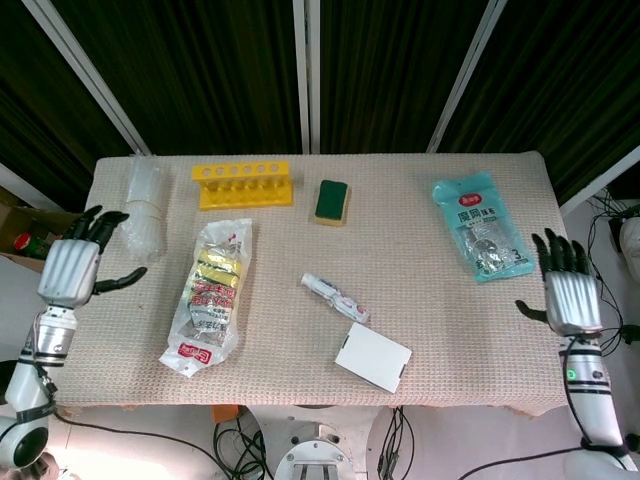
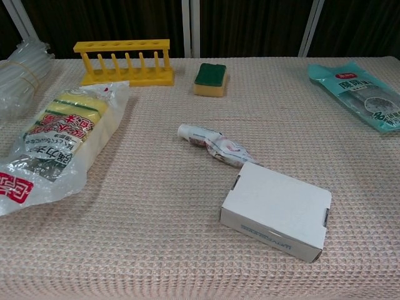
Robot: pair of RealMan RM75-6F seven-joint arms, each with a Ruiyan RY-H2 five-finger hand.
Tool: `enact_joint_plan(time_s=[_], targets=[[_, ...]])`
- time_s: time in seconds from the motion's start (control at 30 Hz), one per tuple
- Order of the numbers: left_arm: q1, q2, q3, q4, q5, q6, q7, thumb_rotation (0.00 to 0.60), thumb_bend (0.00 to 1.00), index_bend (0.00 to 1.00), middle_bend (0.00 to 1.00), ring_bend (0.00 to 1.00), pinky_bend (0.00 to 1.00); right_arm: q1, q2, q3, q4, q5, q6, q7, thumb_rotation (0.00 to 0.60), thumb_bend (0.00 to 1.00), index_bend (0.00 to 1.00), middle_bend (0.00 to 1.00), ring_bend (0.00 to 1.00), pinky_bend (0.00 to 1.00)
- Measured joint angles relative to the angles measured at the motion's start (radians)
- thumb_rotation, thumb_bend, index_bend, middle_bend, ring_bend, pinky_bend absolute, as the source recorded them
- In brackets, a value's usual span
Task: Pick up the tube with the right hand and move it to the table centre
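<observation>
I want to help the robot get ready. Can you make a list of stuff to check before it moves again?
1. Tube lying near the table middle: ok.
2. Tube free of the white box: not ok, its tail end touches or nearly touches the box.
3. Right hand empty, fingers apart: ok.
4. Left hand empty, fingers apart: ok.
5. Both hands off the table edges: ok.
</observation>
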Motion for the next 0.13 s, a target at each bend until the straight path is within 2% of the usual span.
enact_joint_plan(time_s=[0.13], targets=[[0.084, 0.006, 0.055, 0.041, 0.029, 0.065, 0.007, 0.000, 0.00, 0.16, 0.16, 0.09, 0.18, -0.086, 0.019, -0.024, 0.032, 0.021, 0.038, 0.080, 0.600, 0.00, 0.00, 0.00, 0.00, 0.00]])
